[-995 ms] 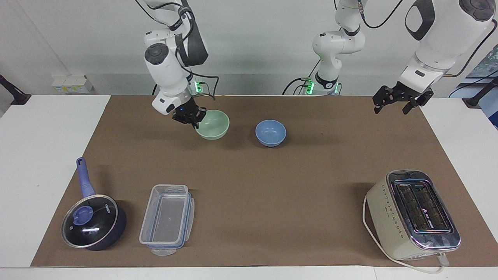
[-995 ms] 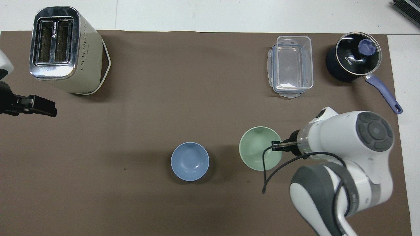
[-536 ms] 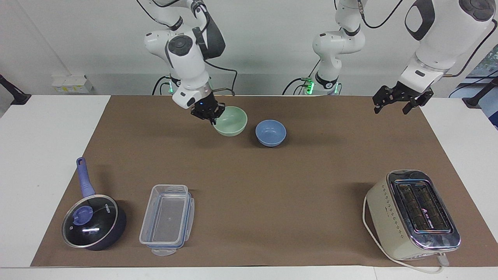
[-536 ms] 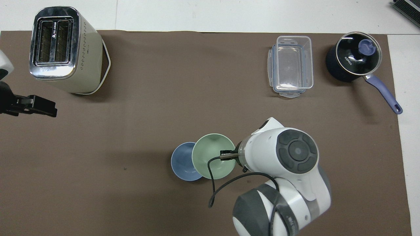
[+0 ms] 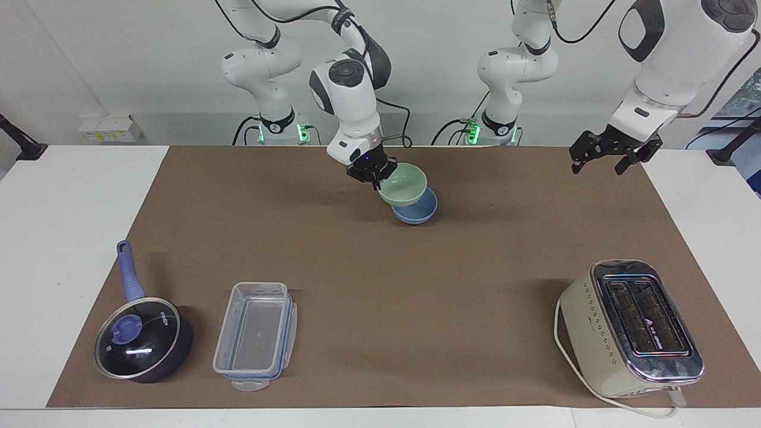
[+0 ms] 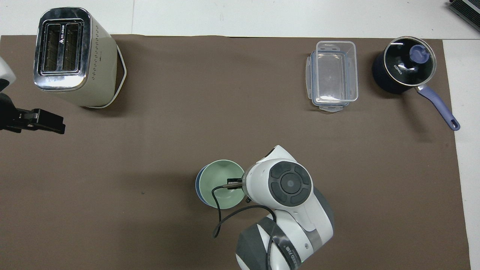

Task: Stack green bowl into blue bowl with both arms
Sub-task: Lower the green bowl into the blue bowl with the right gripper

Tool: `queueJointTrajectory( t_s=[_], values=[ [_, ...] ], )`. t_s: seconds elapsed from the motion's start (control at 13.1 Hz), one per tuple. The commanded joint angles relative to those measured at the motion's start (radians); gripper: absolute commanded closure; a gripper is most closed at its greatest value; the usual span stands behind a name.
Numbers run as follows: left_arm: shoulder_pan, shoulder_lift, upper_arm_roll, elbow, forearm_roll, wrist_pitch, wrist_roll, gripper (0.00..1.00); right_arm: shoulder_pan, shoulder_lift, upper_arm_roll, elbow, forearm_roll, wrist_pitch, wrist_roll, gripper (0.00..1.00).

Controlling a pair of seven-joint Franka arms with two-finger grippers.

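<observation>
My right gripper (image 5: pixel 376 172) is shut on the rim of the pale green bowl (image 5: pixel 407 181) and holds it slightly tilted over the blue bowl (image 5: pixel 419 213). The blue bowl stands on the brown mat near the robots, mid-table. I cannot tell whether the two bowls touch. In the overhead view the green bowl (image 6: pixel 219 185) covers nearly all of the blue bowl (image 6: pixel 197 183), and the right arm hides most of its gripper. My left gripper (image 5: pixel 612 156) is open and empty, waiting in the air over the mat's edge at the left arm's end; it also shows in the overhead view (image 6: pixel 45 123).
A cream toaster (image 5: pixel 630 327) stands far from the robots at the left arm's end. A clear lidded container (image 5: pixel 255 336) and a dark lidded pot with a blue handle (image 5: pixel 142 339) stand far from the robots at the right arm's end.
My right gripper has carried the green bowl from the right arm's side of the blue bowl across to over it. The left arm has not moved.
</observation>
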Motion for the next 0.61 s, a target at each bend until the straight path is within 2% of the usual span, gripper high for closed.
queueJointTrajectory(
  t_s=[0.0,0.23,0.54],
  values=[
    [0.012,0.003,-0.007,0.012,0.012,-0.018,0.013,0.0,0.027,0.031,-0.004,-0.008,-0.011,0.043,0.033,1.0],
    [0.012,0.003,-0.007,0.012,0.012,-0.018,0.013,0.0,0.037,0.052,-0.005,-0.028,-0.011,0.094,0.047,1.0],
    [0.012,0.003,-0.007,0.012,0.012,-0.018,0.013,0.0,0.037,0.054,-0.005,-0.035,-0.012,0.102,0.041,1.0]
  ],
)
